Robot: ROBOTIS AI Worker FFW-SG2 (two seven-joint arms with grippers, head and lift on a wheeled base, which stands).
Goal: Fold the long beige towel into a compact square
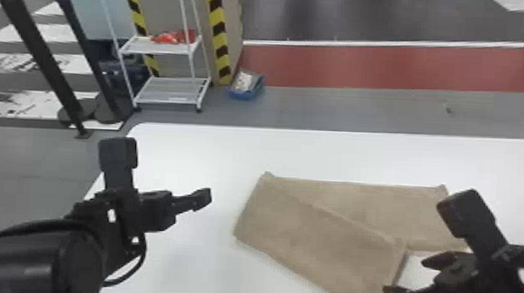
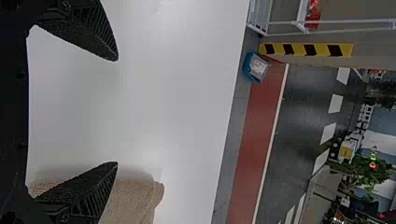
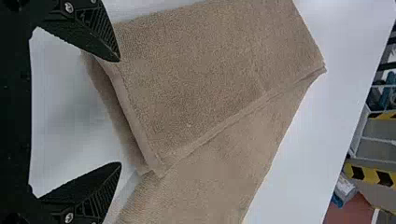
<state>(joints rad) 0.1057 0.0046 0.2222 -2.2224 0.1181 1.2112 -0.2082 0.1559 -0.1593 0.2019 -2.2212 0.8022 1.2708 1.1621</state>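
Head view: folded towel points its upper flap at the right fingers

The towel lies on the desk, doubled askew like an open V. Its crease faces the desk's left edge. From there the lower strip runs nearly parallel to the far edge, toward the right, while the upper flap slants away from it, its long axis running rightward and toward the desk's near side.

At that slanting end wait the right fingers, spread wide and holding nothing. They are much the nearer pair to the flap's hem, which runs roughly across the gap between them; a darker layer peeps out beneath it. One finger overlaps the flap's edge in the right wrist view, though whether it touches cannot be told.

The left fingers are also wide and empty, out beyond the crease on the side of the desk's left edge, nearer the crease than the hem.

The coming move seems to turn on that slant: the right fingers probably need to take the hem, every layer of it, and swing the flap toward the far edge, over the strip. Pinching one layer alone could leave the fold crooked.
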